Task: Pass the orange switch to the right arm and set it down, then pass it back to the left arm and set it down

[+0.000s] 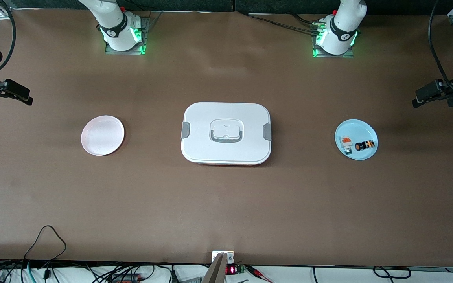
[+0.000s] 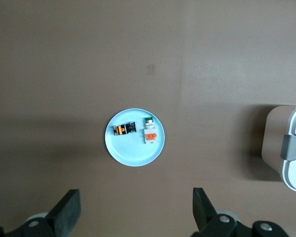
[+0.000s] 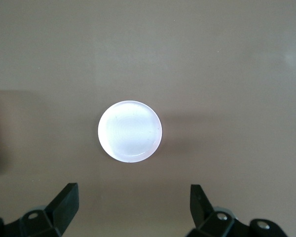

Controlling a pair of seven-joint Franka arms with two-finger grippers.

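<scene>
The orange switch (image 1: 366, 145), a small black cylinder with orange marks, lies on its side on a light blue plate (image 1: 357, 126) toward the left arm's end of the table. My left gripper (image 2: 136, 207) hangs high over the table beside that plate, open and with nothing in it. The left wrist view has the orange switch (image 2: 123, 130) on the blue plate (image 2: 133, 155). The white box (image 1: 210, 114) stands shut at the table's middle. My right gripper (image 3: 133, 205) hangs high beside a pink plate (image 3: 130, 131), open with nothing between its fingers.
A small white-and-grey block with an orange top (image 1: 346, 144) shares the blue plate with the switch. The pink plate (image 1: 102, 135) lies bare toward the right arm's end. The box's latched end (image 2: 292, 148) shows in the left wrist view. Cables run along the table's near edge.
</scene>
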